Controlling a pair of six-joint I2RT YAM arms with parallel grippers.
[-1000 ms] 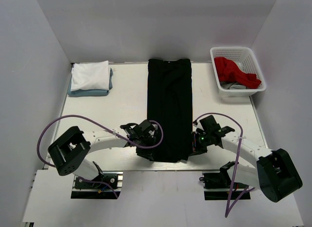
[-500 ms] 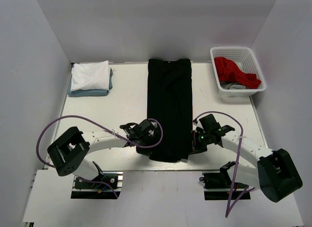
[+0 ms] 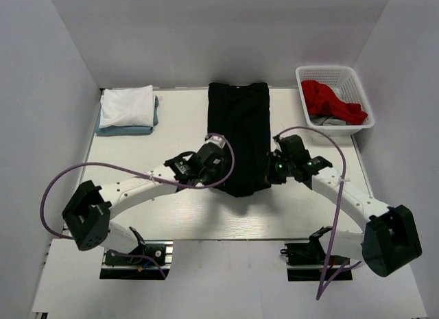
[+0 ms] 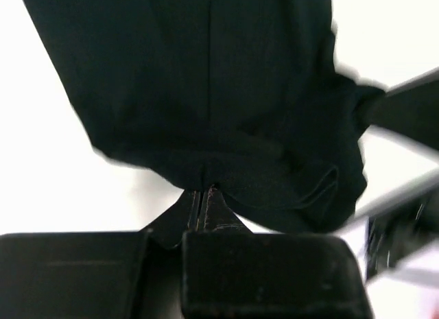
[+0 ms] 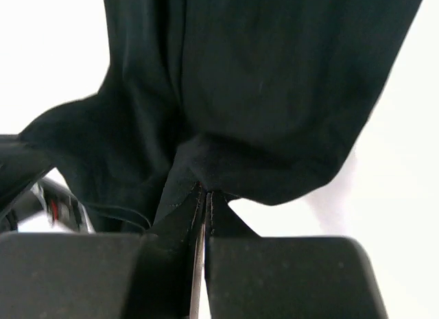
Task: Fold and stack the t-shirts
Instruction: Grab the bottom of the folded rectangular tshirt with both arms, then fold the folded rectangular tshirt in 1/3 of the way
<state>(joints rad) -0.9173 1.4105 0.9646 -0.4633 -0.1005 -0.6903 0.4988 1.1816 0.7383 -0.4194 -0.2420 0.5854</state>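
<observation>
The black t-shirt (image 3: pixel 239 127) lies as a long strip down the middle of the table, its near end lifted and carried toward the far end. My left gripper (image 3: pixel 218 161) is shut on the near left corner of the black t-shirt (image 4: pixel 206 113). My right gripper (image 3: pixel 269 169) is shut on the near right corner of the black t-shirt (image 5: pixel 274 92). The cloth hangs in a fold from both pairs of jaws. A folded white t-shirt (image 3: pixel 127 105) lies on a folded light blue-grey t-shirt (image 3: pixel 127 130) at the far left.
A white mesh basket (image 3: pixel 357 89) at the far right holds red cloth (image 3: pixel 333 101) and a grey piece. The white table (image 3: pixel 171 127) is walled on three sides. Purple cables loop from both arms.
Both grippers have lifted the near end of the black t-shirt and carried it away from the table's front edge toward the far end, shortening the strip.
</observation>
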